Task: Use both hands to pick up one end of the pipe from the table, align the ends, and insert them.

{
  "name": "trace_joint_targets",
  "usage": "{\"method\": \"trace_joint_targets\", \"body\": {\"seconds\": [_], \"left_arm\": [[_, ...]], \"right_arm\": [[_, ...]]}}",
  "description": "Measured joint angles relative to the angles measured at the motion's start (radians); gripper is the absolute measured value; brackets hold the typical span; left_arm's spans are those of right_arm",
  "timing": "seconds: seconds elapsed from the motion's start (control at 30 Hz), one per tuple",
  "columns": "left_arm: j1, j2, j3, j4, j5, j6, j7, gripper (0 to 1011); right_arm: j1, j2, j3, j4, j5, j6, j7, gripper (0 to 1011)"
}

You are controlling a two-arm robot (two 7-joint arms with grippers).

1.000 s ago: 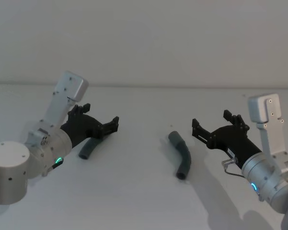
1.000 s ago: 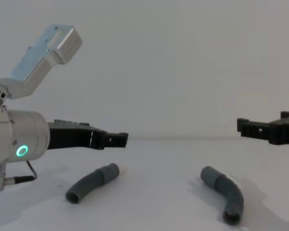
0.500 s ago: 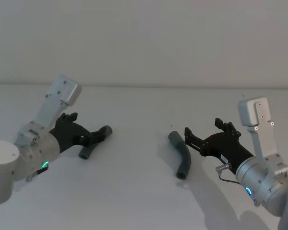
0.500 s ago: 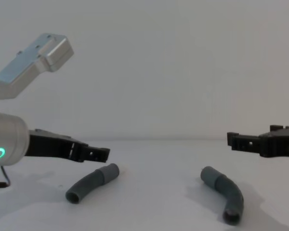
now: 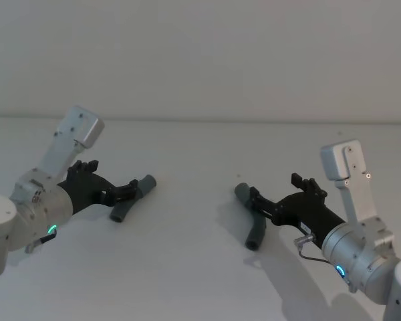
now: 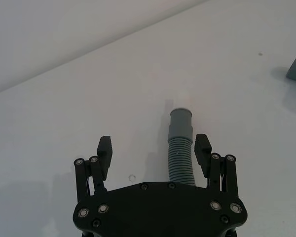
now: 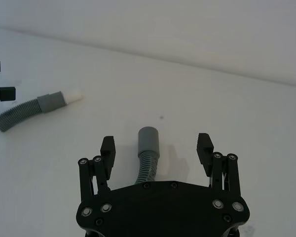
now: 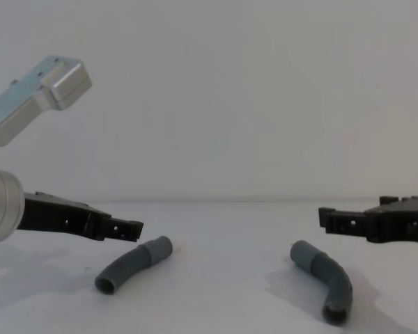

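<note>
Your left gripper (image 6: 153, 144): jaws wide, left hose piece (image 8: 132, 263) lying between them, nearer one finger, collar past the tips. Your right gripper (image 7: 156, 143): jaws wide, right hose piece (image 8: 327, 275) roughly centred in the gap, collar foremost. Both pieces rest on the white table (image 5: 187, 267)

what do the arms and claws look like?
The left arm and right arm are silver cylinders, each with a light ring (green-teal on the left, blue on the right) and boxy silver bracket. The left claw and right claw: black two-finger linkages, silver rivets. Thin cable loop at right wrist.
</note>
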Motion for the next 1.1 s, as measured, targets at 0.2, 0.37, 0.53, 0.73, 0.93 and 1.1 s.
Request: {"method": "trace_joint_targets", "body": {"seconds": [0.2,0.37,0.53,0.73,0.93,1.1], "left_arm": [[-0.022,0.003,0.011,0.032,0.003,-0.014,-0.036,1001],[-0.05,0.007,0.026,0.067,0.008,-0.029,-0.082,1001],[-0.075,0.009,0.045,0.1,0.011,-0.038,-0.127,1001],[-0.102,0.008,0.065,0.134,0.015,-0.043,-0.174,1001],[-0.115,0.005,0.074,0.152,0.016,-0.043,-0.204,1001],[-0.117,0.004,0.075,0.156,0.017,-0.039,-0.215,1001]], "right_arm": [[0.006,-0.005,-0.004,0.009,-0.004,0.016,0.007,1000],[0.013,-0.008,-0.008,0.017,-0.009,0.028,0.013,1000],[0.021,-0.01,-0.012,0.025,-0.015,0.035,0.019,1000],[0.035,-0.014,-0.022,0.04,-0.028,0.041,0.025,1000],[0.051,-0.021,-0.032,0.059,-0.039,0.047,0.032,1000],[0.063,-0.026,-0.04,0.075,-0.048,0.057,0.039,1000]]}}
